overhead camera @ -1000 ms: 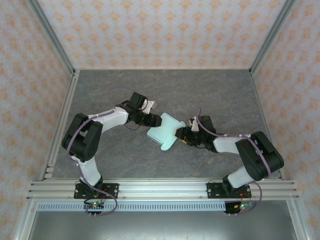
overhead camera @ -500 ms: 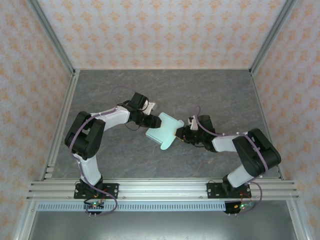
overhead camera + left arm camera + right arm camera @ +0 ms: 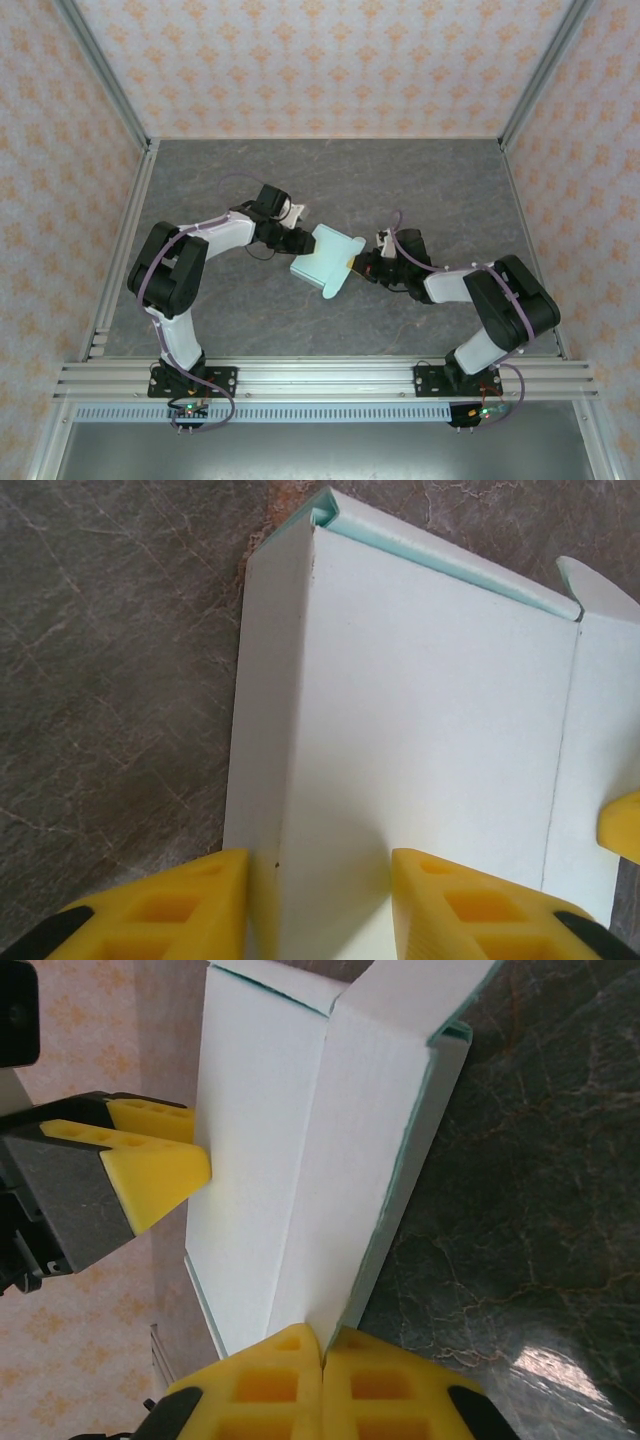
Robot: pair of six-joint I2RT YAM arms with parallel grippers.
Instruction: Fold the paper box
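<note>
No legible text, apparently.

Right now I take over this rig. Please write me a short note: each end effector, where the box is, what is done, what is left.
Right end effector: shut, pinching one edge of the paper box.
Left end effector: astride the opposite folded edge, jaws apart; whether it grips cannot be told.
Box: between both arms, over the middle of the table.
Done: side walls up, lid folded over.
Left: end flaps are open; finish folding and close.

Grey marbled table (image 3: 400, 180), pale mint paper box (image 3: 322, 262) near centre, contact w/ tabletop unclear
</note>
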